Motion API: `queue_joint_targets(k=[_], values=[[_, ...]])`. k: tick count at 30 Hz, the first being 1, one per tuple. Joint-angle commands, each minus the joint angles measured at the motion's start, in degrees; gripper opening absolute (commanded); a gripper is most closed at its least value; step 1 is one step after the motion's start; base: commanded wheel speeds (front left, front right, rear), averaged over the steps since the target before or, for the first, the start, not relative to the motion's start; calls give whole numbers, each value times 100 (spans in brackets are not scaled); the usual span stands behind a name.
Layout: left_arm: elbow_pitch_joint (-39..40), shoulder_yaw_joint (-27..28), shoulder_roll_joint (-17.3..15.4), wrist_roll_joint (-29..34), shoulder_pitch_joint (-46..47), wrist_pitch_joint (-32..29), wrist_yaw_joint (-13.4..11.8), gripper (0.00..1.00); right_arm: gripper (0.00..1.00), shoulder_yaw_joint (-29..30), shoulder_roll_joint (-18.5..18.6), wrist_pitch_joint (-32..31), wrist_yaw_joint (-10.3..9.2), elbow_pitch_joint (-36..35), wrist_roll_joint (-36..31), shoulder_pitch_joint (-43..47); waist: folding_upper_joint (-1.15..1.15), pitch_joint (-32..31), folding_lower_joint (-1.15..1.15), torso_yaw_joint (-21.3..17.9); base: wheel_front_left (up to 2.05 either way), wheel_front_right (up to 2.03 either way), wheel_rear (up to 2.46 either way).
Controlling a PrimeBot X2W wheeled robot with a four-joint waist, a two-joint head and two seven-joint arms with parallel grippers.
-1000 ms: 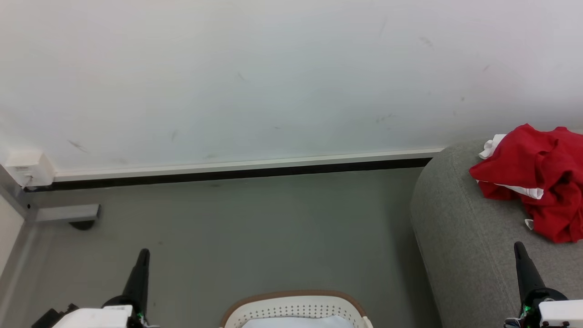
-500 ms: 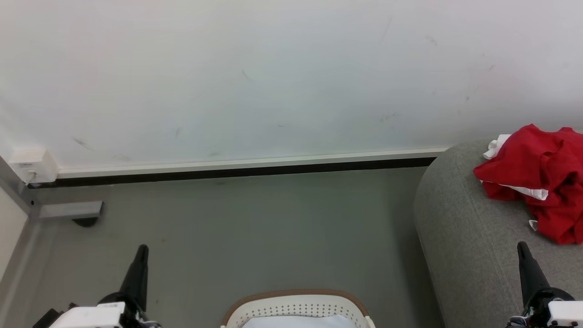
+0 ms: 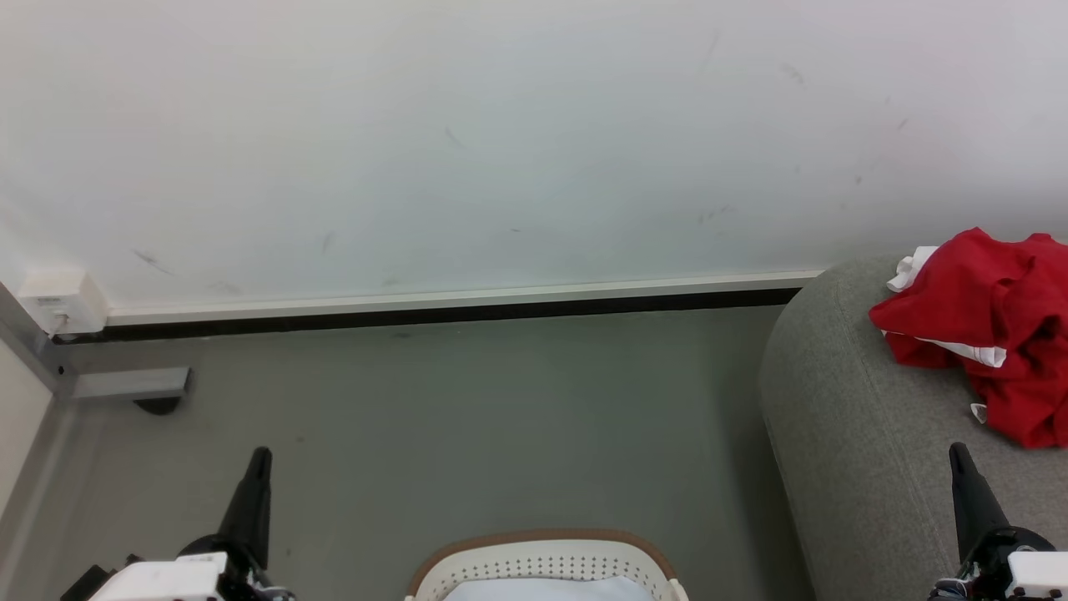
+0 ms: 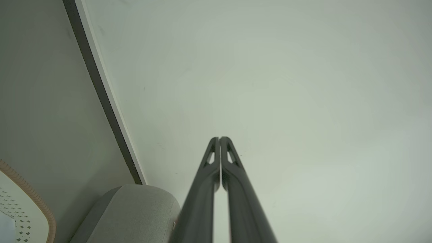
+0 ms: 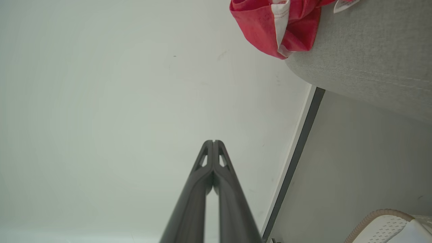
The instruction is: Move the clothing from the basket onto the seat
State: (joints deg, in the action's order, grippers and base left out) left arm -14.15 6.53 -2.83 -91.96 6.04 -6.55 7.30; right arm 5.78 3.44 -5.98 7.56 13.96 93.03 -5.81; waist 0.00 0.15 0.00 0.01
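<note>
Two grippers of mine sit low in the head view, left gripper and right gripper, apart from the clothing heaped on the seat. The basket is cut off below.

Left wrist view: my fingers are pressed together, empty.

Right wrist view: the same, nothing held. A red fold rests on top of the seat, set back from its rounded end, I judge.

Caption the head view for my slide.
Red clothing on the seat; left gripper and right gripper shut, flanking the basket.
</note>
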Motion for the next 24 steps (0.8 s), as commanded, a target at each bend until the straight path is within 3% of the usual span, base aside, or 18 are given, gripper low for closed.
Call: queue_joint_targets(k=[1,24], values=[[-2,16,-9,-78,57,-22,38,0,0,17,-4,-6,-14,17,4,-70,0,0,0,-1,0,0,0],[-1,14,-10,-79,56,-21,38,0,0,39,-21,-30,-14,18,-22,-72,0,0,0,-1,0,0,0]])
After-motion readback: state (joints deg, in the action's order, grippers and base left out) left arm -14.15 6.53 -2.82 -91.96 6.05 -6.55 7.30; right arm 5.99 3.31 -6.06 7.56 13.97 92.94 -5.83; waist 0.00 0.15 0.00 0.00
